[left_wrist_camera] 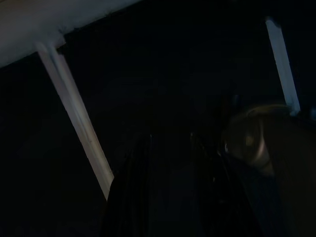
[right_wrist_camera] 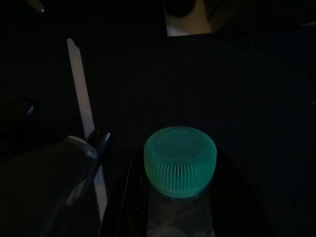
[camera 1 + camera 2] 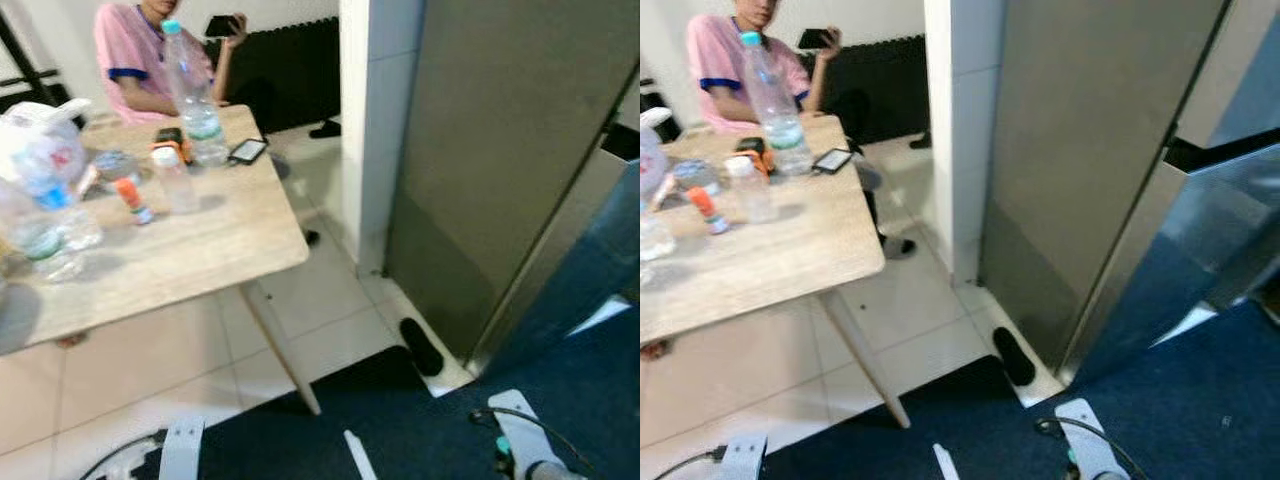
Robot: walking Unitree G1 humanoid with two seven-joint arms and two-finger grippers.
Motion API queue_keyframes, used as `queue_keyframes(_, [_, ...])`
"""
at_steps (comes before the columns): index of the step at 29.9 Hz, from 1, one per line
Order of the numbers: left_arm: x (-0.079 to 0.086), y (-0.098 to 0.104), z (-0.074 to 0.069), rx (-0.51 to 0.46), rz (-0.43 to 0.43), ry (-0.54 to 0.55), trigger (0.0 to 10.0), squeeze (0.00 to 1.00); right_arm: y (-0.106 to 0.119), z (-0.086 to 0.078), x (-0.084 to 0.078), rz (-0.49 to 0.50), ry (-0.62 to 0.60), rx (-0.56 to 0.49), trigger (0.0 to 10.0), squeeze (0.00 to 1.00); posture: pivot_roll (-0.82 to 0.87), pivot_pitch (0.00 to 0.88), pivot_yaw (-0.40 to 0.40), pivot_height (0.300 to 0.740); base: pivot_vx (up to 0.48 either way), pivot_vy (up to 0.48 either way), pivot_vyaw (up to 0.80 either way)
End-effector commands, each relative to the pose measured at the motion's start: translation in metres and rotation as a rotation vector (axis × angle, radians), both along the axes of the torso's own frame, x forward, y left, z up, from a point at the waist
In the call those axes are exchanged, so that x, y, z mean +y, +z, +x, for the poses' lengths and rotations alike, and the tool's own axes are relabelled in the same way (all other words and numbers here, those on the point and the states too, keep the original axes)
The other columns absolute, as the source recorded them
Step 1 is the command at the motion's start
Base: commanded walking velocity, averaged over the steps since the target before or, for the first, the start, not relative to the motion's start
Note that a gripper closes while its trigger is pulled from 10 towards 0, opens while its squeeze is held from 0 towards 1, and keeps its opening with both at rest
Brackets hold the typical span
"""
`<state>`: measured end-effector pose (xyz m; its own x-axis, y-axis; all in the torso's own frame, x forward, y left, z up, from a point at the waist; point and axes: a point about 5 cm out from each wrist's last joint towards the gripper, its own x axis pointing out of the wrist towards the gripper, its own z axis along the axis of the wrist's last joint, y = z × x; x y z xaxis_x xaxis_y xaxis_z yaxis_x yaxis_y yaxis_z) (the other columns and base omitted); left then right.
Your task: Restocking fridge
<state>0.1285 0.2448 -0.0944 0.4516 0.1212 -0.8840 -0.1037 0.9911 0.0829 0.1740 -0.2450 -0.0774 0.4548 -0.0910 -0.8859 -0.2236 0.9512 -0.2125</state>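
While a green-capped bottle (image 2: 179, 170) is held upright in the right tool (image 2: 180, 197), the fridge (image 3: 1090, 170) is faced ahead-right.

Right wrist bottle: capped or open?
Capped. A ribbed green cap sits on the neck of the clear bottle, which stands between the right pincer's black fingers. Fill level cannot be told.

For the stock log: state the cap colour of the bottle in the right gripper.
Green, ribbed cap on the bottle; clearest in the right wrist view.
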Motion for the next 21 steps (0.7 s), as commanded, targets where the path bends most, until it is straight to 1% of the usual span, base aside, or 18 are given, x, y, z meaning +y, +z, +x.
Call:
queue_keyframes(1, [-0.006,-0.004,-0.008,0.029,-0.025,0.014,10.0,0.0,0.0,0.004,0.009,0.02,0.009,-0.014,10.0,0.0,-0.03,0.042,0.009,0.74,0.0,0.0,0.0])
queue_keyframes(3, [-0.007,-0.005,-0.009,0.029,-0.026,0.012,10.0,0.0,-0.001,0.003,0.01,0.02,0.018,-0.012,10.0,0.0,-0.03,0.042,0.009,0.74,0.0,0.0,0.0])
queue_keyframes(4, [-0.009,-0.004,-0.005,0.022,-0.03,0.01,10.0,0.0,-0.002,0.003,0.014,0.017,0.033,-0.006,10.0,0.0,-0.03,0.066,0.005,0.74,0.0,0.0,0.0])
queue_keyframes(8, [-0.01,-0.003,-0.002,0.016,-0.044,0.015,10.0,0.0,-0.003,0.004,0.019,0.016,0.064,-0.004,10.0,0.0,-0.05,0.056,0.023,0.74,0.0,0.0,0.0])
queue_keyframes(9, [-0.013,-0.004,0.0,0.014,-0.05,0.01,10.0,0.0,-0.003,0.004,0.019,0.012,0.075,-0.004,10.0,0.0,-0.06,0.046,0.025,0.74,0.0,0.0,0.0])
queue_keyframes(11, [-0.013,-0.004,0.0,0.014,-0.05,0.01,10.0,0.0,-0.003,0.004,0.019,0.012,0.075,-0.004,10.0,0.0,-0.06,0.046,0.025,0.74,0.0,0.0,0.0])
queue_keyframes(13, [-0.016,-0.004,0.001,0.014,-0.055,0.005,10.0,0.0,-0.003,0.003,0.017,0.012,0.078,-0.005,10.0,0.0,-0.06,0.044,0.028,0.74,0.0,0.0,0.0])
queue_keyframes(14, [-0.02,-0.005,0.001,0.015,-0.063,-0.006,10.0,0.0,-0.003,0.001,0.013,0.007,0.073,-0.003,10.0,0.0,-0.06,0.04,0.022,0.74,0.0,0.0,0.0])
queue_keyframes(15, [-0.02,-0.005,0.001,0.015,-0.063,-0.006,10.0,0.0,-0.003,0.001,0.013,0.007,0.073,-0.003,10.0,0.0,-0.06,0.04,0.022,0.74,0.0,0.0,0.0])
queue_keyframes(17, [-0.027,-0.007,-0.001,0.024,-0.074,-0.027,10.0,0.0,-0.006,-0.008,0.008,-0.008,0.087,0.03,10.0,0.0,-0.06,0.039,0.021,0.74,0.0,0.0,0.78])
queue_keyframes(19, [-0.027,-0.007,-0.001,0.024,-0.074,-0.027,10.0,0.0,-0.006,-0.008,0.008,-0.008,0.087,0.03,10.0,0.0,-0.06,0.039,0.021,0.74,0.0,0.0,0.78])
queue_keyframes(21, [-0.03,-0.009,-0.005,0.034,-0.082,-0.032,10.0,0.0,-0.01,-0.017,0.009,-0.01,0.089,0.06,10.0,0.0,-0.05,0.029,0.022,0.74,0.0,0.0,0.78])
